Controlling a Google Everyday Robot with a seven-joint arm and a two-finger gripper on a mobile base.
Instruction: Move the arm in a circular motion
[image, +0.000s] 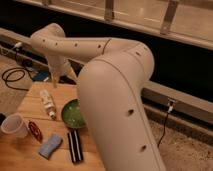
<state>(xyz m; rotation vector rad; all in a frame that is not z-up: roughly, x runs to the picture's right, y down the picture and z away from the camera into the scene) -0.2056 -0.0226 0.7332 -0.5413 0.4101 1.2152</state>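
Note:
The cream-white arm (117, 100) fills the middle of the camera view. Its thick lower segment rises from the bottom right. A thinner segment with a row of small dark holes (75, 46) runs left to a bend at the top left, then drops toward the wooden table's (22, 157) far edge. The gripper (54, 82) hangs at the end of that drop, above the table's back edge and just behind a white bottle (47, 103). It holds nothing that I can see.
On the table lie a green bowl (73, 114) partly hidden by the arm, a white cup (13, 126), a red item (35, 131), a blue sponge (50, 146) and a black striped item (75, 146). A black cable (12, 77) coils on the floor at left. A wall outlet (171, 105) sits at right.

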